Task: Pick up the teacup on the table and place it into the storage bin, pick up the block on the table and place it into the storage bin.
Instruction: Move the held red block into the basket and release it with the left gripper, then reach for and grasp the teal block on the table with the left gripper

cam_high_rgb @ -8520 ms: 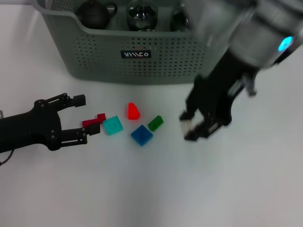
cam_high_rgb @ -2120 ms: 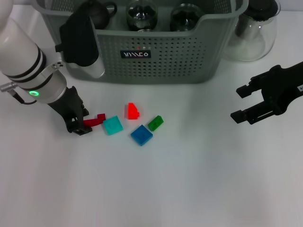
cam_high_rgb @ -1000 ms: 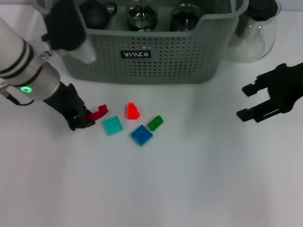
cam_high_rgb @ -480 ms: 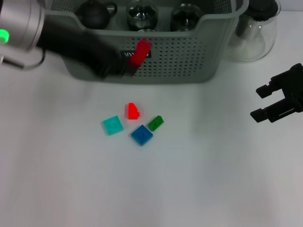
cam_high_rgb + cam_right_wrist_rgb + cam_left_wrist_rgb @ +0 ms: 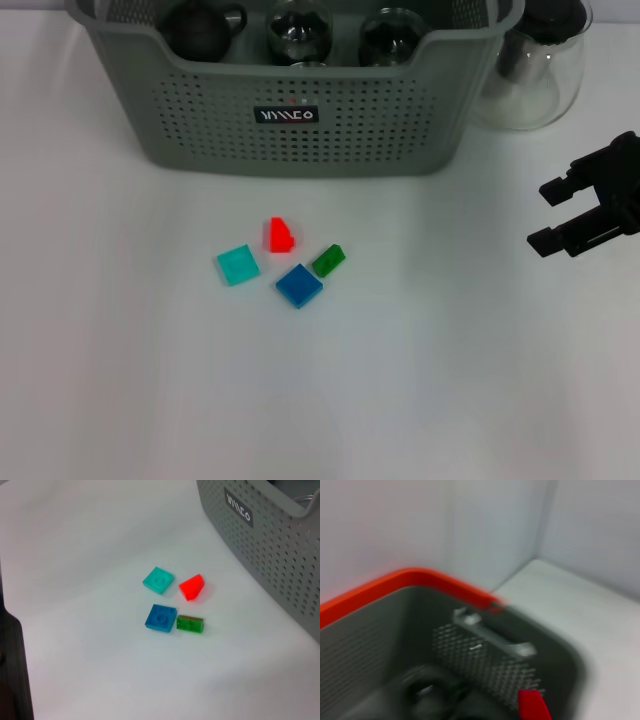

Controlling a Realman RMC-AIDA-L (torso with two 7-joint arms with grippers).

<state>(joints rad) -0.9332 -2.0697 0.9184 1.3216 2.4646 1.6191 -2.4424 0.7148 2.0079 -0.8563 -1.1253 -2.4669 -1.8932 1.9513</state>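
The grey-green storage bin (image 5: 300,110) stands at the back of the table. My left gripper is out of the head view. The left wrist view looks down into the bin (image 5: 485,660), and a dark red block (image 5: 532,706) hangs sharp above its blurred inside, held. Several blocks lie in front of the bin: teal (image 5: 238,265), bright red (image 5: 281,234), blue (image 5: 299,285), green (image 5: 328,260). My right gripper (image 5: 568,213) hovers open at the right edge, empty. No teacup shows on the table.
A dark teapot (image 5: 200,25) and glass vessels (image 5: 298,28) sit inside the bin. A clear glass pitcher (image 5: 540,60) stands right of the bin, behind my right gripper. The right wrist view shows the same blocks (image 5: 161,617) and the bin's labelled wall (image 5: 260,525).
My left arm has lifted the dark red block off the table, past the bin's front wall and out of the head view, over the bin. The right gripper has moved to the right edge and opened.
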